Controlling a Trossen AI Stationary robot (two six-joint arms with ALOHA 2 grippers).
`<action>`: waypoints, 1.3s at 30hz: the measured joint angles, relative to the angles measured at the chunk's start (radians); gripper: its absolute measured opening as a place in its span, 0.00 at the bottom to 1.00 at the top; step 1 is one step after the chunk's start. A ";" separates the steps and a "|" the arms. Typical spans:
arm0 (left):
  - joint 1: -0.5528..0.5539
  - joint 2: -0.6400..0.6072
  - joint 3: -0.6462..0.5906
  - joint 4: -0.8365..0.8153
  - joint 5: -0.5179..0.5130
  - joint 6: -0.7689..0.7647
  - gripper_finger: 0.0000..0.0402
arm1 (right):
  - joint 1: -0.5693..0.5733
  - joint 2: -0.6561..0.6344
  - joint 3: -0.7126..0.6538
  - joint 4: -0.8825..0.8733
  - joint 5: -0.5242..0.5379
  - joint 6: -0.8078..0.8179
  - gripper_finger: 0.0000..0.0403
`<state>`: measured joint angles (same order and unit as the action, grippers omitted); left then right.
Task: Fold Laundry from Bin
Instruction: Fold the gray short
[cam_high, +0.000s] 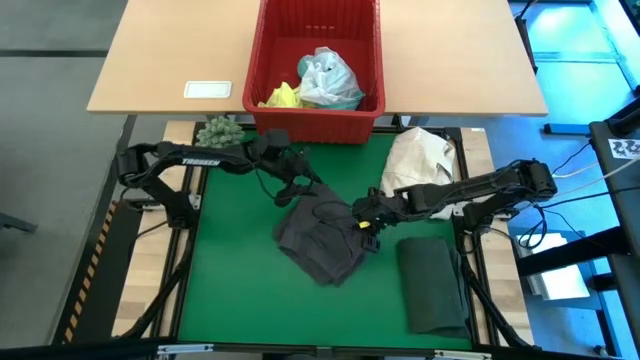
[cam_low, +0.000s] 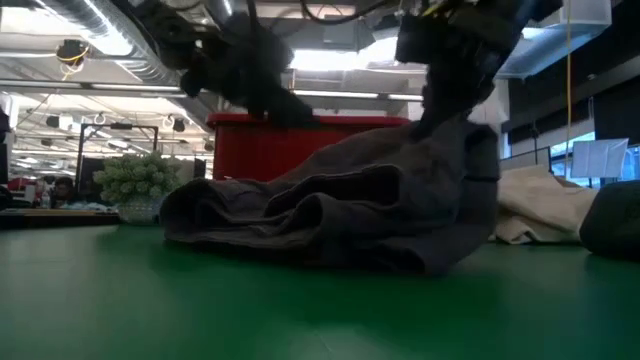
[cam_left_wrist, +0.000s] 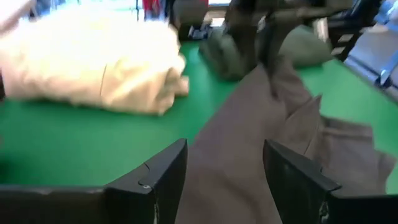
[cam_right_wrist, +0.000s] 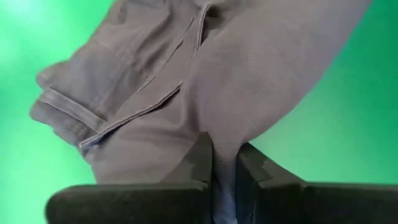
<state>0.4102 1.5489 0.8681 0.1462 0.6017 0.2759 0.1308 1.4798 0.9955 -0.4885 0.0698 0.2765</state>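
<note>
Sprawling rumpled at the centre of the green mat (cam_high: 230, 270), the grey garment (cam_high: 320, 240) runs its long axis from about ten o'clock to four o'clock in the high view. The right gripper (cam_high: 366, 226) is pinched tight on its three o'clock edge, lifting a peak of cloth. The left gripper (cam_high: 290, 180), at the ten o'clock end, stands spread with nothing between its fingers (cam_left_wrist: 158, 180). With only one edge held, a pull could drag the whole heap and bunch it rather than spread it flat.

The grey garment (cam_high: 318, 240) is soft matt cloth (finely ribbed weave) on a smooth green mat (cam_high: 240, 270).
</note>
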 joint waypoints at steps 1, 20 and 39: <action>0.010 0.016 0.009 -0.021 0.012 0.012 0.51 | -0.008 0.009 0.000 0.009 0.000 -0.026 0.06; 0.115 0.281 0.373 -0.592 0.179 0.286 0.51 | -0.033 0.030 0.001 0.050 0.052 -0.225 0.06; 0.071 0.354 0.412 -0.739 -0.036 0.444 0.26 | -0.055 0.030 0.001 0.018 0.209 -0.248 0.06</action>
<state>0.4807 1.9026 1.2804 -0.5931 0.5657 0.7198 0.0758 1.5093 0.9962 -0.4705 0.2786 0.0286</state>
